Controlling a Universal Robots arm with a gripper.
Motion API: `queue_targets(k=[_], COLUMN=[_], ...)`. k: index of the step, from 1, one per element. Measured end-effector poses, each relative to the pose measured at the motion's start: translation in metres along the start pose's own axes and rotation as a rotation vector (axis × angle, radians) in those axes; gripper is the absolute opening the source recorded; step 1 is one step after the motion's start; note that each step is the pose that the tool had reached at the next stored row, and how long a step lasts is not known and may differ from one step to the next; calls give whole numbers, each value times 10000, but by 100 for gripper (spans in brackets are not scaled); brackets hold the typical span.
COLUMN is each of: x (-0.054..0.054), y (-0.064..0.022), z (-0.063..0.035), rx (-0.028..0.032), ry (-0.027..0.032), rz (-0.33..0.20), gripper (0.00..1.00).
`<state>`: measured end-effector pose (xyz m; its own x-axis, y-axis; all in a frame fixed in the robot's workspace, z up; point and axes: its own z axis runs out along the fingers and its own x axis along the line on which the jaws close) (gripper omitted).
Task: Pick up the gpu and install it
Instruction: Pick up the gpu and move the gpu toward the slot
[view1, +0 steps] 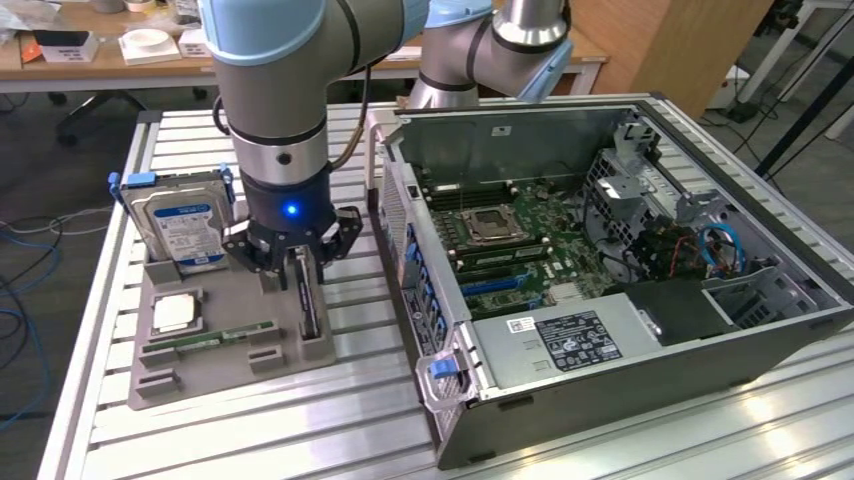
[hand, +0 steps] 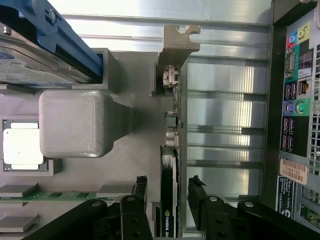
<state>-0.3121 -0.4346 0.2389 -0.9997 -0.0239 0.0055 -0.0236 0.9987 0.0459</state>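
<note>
A robot arm's gripper (view1: 304, 262) reaches down over a grey holder (view1: 227, 300) on a slatted metal table. The gpu (view1: 311, 310) stands on edge in a slot along the holder's side nearest the open computer case (view1: 601, 250). Its silvery bracket (hand: 177, 42) sits at the holder's end where the hard drive (view1: 187, 220) stands. The claw's two black fingers (hand: 141, 187) stand apart, one on each side of the card, with a gap showing on both sides, so nothing is clamped. The card is thin and the grip looks off-centre along its length. A squeeze could land on small components, or a tilted lift could jam the card in the holder's slot or let it slip.
</note>
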Motion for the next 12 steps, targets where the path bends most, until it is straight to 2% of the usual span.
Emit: queue_targets(k=[6, 8, 9, 12], x=[0, 0, 0, 0], y=[0, 0, 0, 0], z=[5, 7, 7, 11], rx=[0, 0, 0, 0], ry=[0, 0, 0, 0], rz=[0, 0, 0, 0], gripper=[46, 45, 38, 38])
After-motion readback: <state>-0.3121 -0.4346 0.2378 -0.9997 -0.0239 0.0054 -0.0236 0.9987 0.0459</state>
